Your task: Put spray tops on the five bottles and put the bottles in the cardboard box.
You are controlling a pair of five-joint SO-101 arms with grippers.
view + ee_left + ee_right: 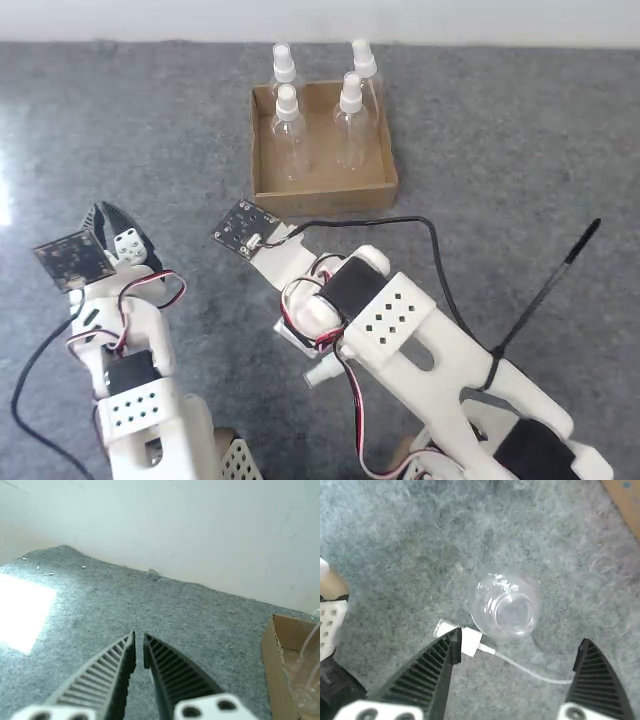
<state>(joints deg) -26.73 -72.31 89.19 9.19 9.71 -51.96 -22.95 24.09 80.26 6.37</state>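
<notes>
Right gripper (520, 637): jaws wide apart, hanging above the fifth bottle (507, 607). That bottle stands upright on the carpet (395, 555), long axis vertical, open mouth up, no top on it. Spray top (465, 641) lies on its side just beside the bottle, tube running flat along the carpet. Left gripper (139, 636): jaws nearly together, holding nothing, off to the side of the box (320, 195). Four capped bottles (290, 125) stand upright in the box.

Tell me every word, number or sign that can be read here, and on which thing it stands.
No text can be read.
The cardboard box shows only a small blue mark, too little to read, and the bottles show no print.
The circuit boards on the wrists may carry tiny marks, but they are too small to read.
</notes>
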